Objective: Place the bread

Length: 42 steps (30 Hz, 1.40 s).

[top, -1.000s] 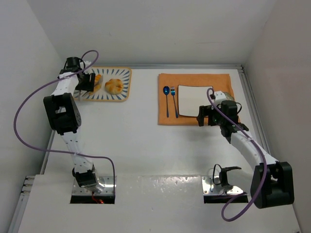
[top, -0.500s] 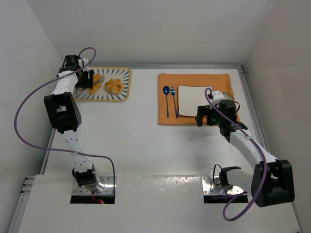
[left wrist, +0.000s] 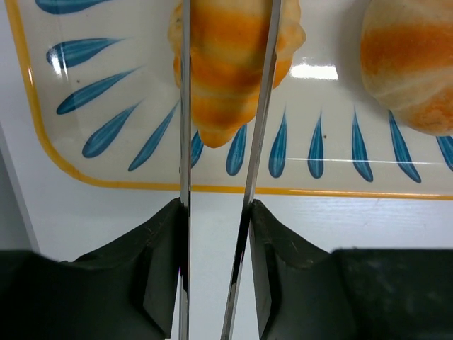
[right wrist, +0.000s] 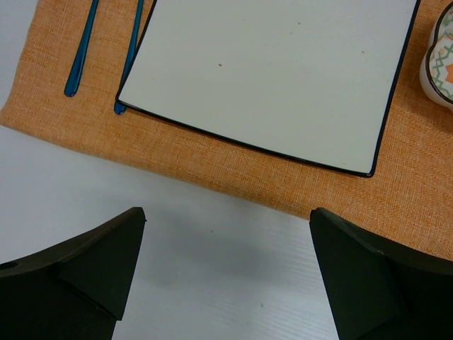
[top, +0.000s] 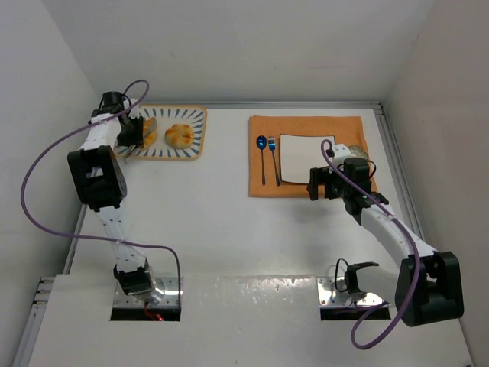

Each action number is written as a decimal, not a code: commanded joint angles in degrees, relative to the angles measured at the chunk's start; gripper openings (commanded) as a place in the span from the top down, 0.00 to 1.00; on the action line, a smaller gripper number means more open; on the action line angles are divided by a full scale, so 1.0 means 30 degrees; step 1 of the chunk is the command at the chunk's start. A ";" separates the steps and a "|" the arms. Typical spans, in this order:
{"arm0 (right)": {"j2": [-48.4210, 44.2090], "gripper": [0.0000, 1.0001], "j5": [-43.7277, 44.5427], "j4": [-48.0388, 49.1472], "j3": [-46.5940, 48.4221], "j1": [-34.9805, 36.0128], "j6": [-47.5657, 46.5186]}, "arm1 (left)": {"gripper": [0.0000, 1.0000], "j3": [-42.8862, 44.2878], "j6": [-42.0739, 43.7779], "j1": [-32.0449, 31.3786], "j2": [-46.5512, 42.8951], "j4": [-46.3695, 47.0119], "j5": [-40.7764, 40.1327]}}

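Observation:
The croissant (left wrist: 233, 64) lies on the blue-patterned tray (left wrist: 85, 134), between the two thin metal blades of a pair of tongs (left wrist: 185, 142). My left gripper (left wrist: 216, 209) is shut on the tongs, squeezing their arms. The round bun (left wrist: 410, 64) sits to the croissant's right on the same tray. In the top view the left gripper (top: 130, 130) is at the tray's left end, with the croissant (top: 152, 137) and the bun (top: 179, 135) beside it. My right gripper (right wrist: 226, 212) is open and empty over the bare table, just short of the orange placemat (right wrist: 212, 163).
A white square plate (top: 302, 158) lies on the placemat, with a blue spoon (top: 262, 157) and fork (top: 273, 157) on its left and a small patterned bowl (right wrist: 440, 57) on its right. Walls close in on the left, right and back.
The left gripper with the tongs has shifted slightly left over the tray's left end, with the tongs' blades now round the croissant. The right gripper has edged a little left.

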 commanded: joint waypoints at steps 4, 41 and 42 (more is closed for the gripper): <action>-0.0723 0.00 0.0241 0.0504 0.0191 0.0177 -0.0007 | 0.73 0.1301 0.0271 0.0212 -0.2486 -0.0191 0.0525; -0.2245 0.00 0.2175 -0.2101 0.0015 -0.5828 0.1019 | 0.77 0.8540 0.0098 -1.6897 0.3278 0.2180 0.1726; -0.2363 0.00 0.2175 -0.2160 -0.0014 -0.5858 0.0932 | 0.76 0.8540 0.0095 -1.7216 0.3515 0.2443 0.1726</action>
